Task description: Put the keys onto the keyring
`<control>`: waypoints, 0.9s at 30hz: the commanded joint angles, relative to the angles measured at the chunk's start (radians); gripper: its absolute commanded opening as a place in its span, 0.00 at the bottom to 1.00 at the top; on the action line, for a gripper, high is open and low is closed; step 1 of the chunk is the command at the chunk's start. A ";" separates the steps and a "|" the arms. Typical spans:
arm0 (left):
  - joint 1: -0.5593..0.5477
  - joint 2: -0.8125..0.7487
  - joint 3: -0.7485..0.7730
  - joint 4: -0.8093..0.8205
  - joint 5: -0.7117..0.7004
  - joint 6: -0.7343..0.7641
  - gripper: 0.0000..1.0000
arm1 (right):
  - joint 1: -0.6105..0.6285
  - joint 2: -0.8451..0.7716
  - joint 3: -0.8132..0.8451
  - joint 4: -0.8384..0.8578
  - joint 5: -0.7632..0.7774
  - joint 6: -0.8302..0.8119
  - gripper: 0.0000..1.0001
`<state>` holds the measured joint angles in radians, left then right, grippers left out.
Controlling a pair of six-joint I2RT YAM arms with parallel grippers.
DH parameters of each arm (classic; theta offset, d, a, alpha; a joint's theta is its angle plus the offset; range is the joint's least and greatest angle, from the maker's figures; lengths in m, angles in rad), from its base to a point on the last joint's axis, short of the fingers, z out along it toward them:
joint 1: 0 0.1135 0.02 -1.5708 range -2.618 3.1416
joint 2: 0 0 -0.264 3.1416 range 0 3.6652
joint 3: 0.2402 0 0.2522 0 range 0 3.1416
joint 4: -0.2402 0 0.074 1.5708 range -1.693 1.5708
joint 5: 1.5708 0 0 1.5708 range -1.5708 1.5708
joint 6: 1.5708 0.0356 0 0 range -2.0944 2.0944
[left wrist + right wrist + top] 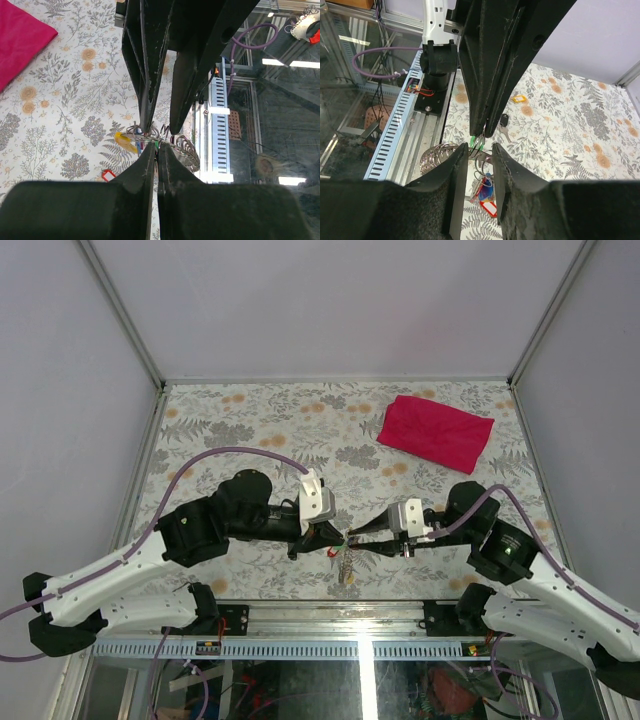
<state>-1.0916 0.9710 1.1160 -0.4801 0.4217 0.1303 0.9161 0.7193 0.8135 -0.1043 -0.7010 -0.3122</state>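
My left gripper [337,533] is shut on the keyring [487,159], pinching the thin silvery ring at its top, where a green tag [473,143] shows. From the ring hang a coiled silvery strand [434,156], a blue tag [485,183] and a yellow tag [124,141]. My right gripper [479,148] faces the left one tip to tip. It is open, a finger on either side of the ring and touching nothing. A red tag [490,208] shows under the bundle; I cannot tell whether it is attached. A black key [504,120] lies loose on the table.
The red cloth [435,432] lies at the back right of the floral table [250,430]. A loose yellow tag [519,98] rests beyond the black key. The table's near edge and metal rail [330,612] run just below both grippers, by the left arm's base [438,56].
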 commanded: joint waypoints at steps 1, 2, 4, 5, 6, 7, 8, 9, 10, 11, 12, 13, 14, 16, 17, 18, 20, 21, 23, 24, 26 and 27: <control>0.004 -0.011 0.041 0.028 0.003 0.001 0.00 | 0.003 0.012 0.001 0.058 -0.024 0.028 0.31; 0.005 -0.011 0.041 0.028 0.003 0.002 0.00 | 0.001 0.015 0.000 0.061 -0.024 0.030 0.30; 0.005 -0.012 0.043 0.026 0.002 0.004 0.00 | 0.002 0.022 0.000 0.062 -0.029 0.033 0.28; 0.005 -0.012 0.043 0.026 -0.002 0.003 0.00 | 0.002 0.026 -0.001 0.062 -0.033 0.033 0.26; 0.005 -0.012 0.044 0.025 -0.003 0.003 0.00 | 0.002 0.027 0.000 0.063 -0.035 0.033 0.23; 0.005 -0.012 0.045 0.025 -0.004 0.004 0.00 | 0.003 0.030 0.000 0.063 -0.035 0.034 0.17; 0.005 -0.012 0.045 0.025 -0.007 0.005 0.00 | 0.001 0.030 -0.001 0.064 -0.036 0.034 0.11; 0.005 -0.014 0.045 0.024 -0.009 0.005 0.00 | 0.001 0.030 -0.002 0.065 -0.035 0.033 0.05; 0.005 -0.015 0.045 0.023 -0.014 0.006 0.00 | 0.001 0.031 -0.002 0.064 -0.033 0.035 0.01; 0.004 -0.016 0.046 0.021 -0.017 0.005 0.00 | 0.002 0.029 -0.002 0.065 -0.029 0.036 0.00; 0.005 -0.019 0.045 0.020 -0.023 0.005 0.00 | 0.001 0.028 -0.001 0.063 -0.022 0.038 0.00; 0.005 -0.024 0.046 0.020 -0.026 0.006 0.00 | 0.002 0.025 -0.001 0.060 -0.015 0.039 0.00; 0.005 -0.029 0.046 0.020 -0.030 0.006 0.00 | 0.002 0.020 0.001 0.056 -0.009 0.040 0.00; 0.005 -0.039 0.045 0.021 -0.035 0.005 0.06 | 0.002 0.008 0.006 0.050 -0.003 0.040 0.00; 0.005 -0.046 0.044 0.020 -0.034 0.003 0.13 | 0.002 0.003 0.010 0.048 -0.002 0.039 0.00; 0.005 -0.050 0.045 0.020 -0.034 0.003 0.16 | 0.002 -0.004 0.014 0.041 0.000 0.036 0.00; 0.004 -0.056 0.043 0.020 -0.031 0.004 0.20 | 0.002 -0.005 0.027 0.024 0.003 0.024 0.00; 0.005 -0.058 0.042 0.020 -0.029 0.003 0.20 | 0.002 -0.005 0.034 0.014 0.003 0.016 0.00; 0.006 -0.058 0.042 0.020 -0.026 0.003 0.21 | 0.002 -0.002 0.041 0.004 0.002 0.010 0.00; 0.004 -0.056 0.041 0.020 -0.024 0.003 0.21 | 0.002 -0.002 0.041 0.004 0.001 0.011 0.00; 0.005 -0.052 0.041 0.021 -0.020 0.004 0.20 | 0.002 -0.001 0.042 0.006 -0.001 0.011 0.00; 0.005 -0.051 0.041 0.020 -0.019 0.003 0.20 | 0.001 -0.001 0.042 0.007 -0.002 0.012 0.00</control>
<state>-1.0920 0.9218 1.1290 -0.4931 0.4023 0.1314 0.9154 0.7296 0.8066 -0.1345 -0.7002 -0.2890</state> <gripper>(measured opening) 0.206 0.011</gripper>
